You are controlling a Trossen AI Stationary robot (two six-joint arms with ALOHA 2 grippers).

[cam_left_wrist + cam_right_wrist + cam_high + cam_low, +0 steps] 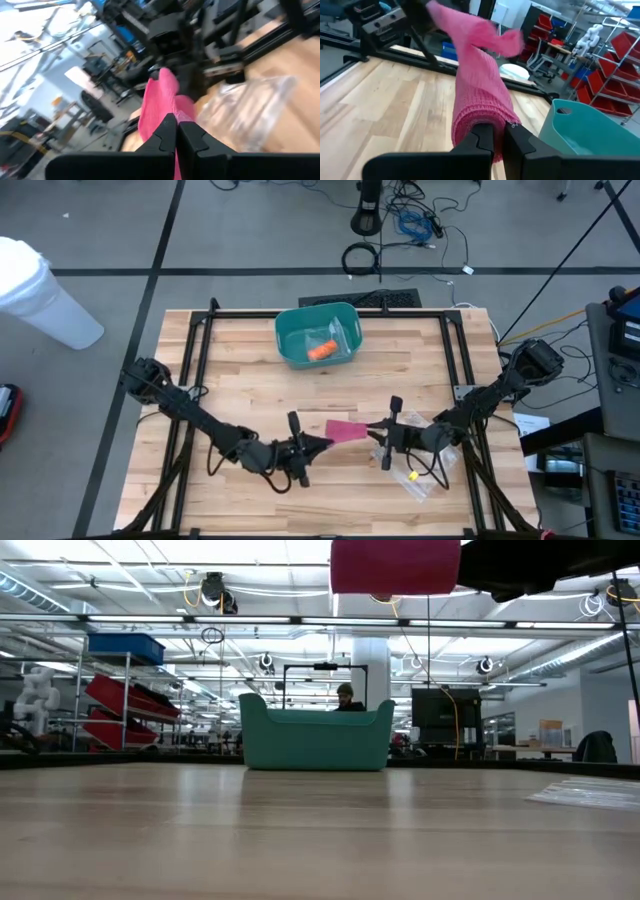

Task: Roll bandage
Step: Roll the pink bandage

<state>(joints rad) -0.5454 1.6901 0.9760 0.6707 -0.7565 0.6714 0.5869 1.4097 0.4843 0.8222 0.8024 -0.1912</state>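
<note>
A pink knitted bandage (345, 430) is held above the table's near middle, between my two grippers. My left gripper (318, 445) is shut on its left end. My right gripper (376, 431) is shut on its right end, which is rolled into a thick cylinder (481, 95). In the low view the pink roll (395, 565) hangs high above the wood, with a dark gripper at its right. The unrolled strip (157, 100) runs from my left gripper toward the right one. My left gripper pinches the bandage's flat, unrolled end (170, 109) between its two shut fingers, coming level from the table's left. The strip is lifted clear of the table. One layer or several, I cannot tell. My right gripper pinches the end of the rolled part (479, 116) between its two fingers, coming level from the table's right and pointing along the bandage. The roll is lifted clear of the table, and the loose strip (470, 30) leads off toward the left gripper.
A teal bin (345, 315) with an orange item (321, 351) stands at the far middle of the table. A clear plastic bag (425, 480) with a small yellow thing lies near the right gripper, by the near right edge. Black frame rails edge the table.
</note>
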